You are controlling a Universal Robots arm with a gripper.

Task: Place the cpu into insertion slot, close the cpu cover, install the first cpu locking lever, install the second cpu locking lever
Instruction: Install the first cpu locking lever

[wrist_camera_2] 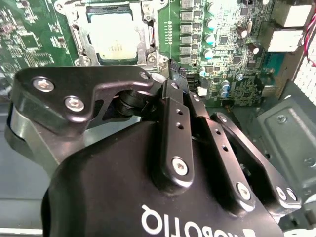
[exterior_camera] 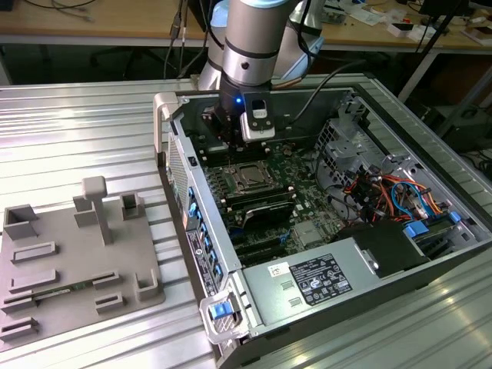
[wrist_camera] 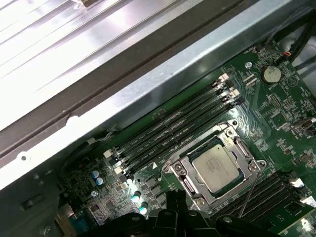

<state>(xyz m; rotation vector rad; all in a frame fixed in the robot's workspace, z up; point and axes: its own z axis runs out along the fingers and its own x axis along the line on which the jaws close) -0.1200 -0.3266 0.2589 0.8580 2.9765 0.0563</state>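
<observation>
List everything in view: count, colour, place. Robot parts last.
cpu: one, silver-grey, in the insertion slot
cpu cover: one, silver, flat around the cpu
memory slots: several, black, both sides of the slot
circuit board: one, green, inside the computer case
power-supply box: one, grey, inside the case
cables: several, red, blue, orange, case's side on the exterior view's right
fixture tray: one, grey, on the table, exterior view's left
table: one, silver, ribbed
robot arm: one, silver-grey, above the case
hand: one, black, over the board near the cpu

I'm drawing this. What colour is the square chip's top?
The cpu top is dull silver-grey, seen best in the first wrist view.
</observation>
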